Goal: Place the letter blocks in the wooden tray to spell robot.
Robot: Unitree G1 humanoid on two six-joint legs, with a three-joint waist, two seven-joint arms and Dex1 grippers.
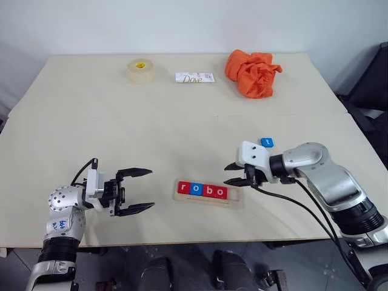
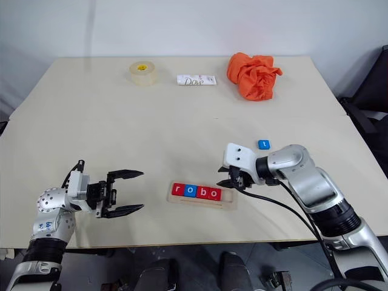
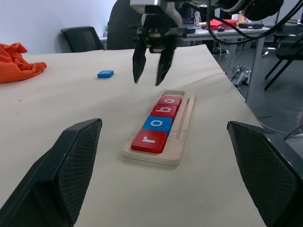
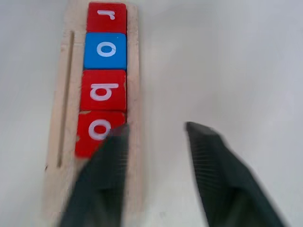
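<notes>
Pale surface [image 1: 91,121] with five things resting on it.

A roll of tape [image 1: 140,70], a white Dove-labelled packet [image 1: 194,77] and a crumpled orange cloth [image 1: 252,73] lie in a row along the far edge, the tape to the left and the cloth to the right. Toward the near edge sits the wooden tray [image 1: 208,200], lying lengthwise left to right. A lone blue "t" block [image 1: 267,142] lies flat on the bare surface, beyond the tray's right end and apart from it. A seam runs across the surface's right half.
</notes>
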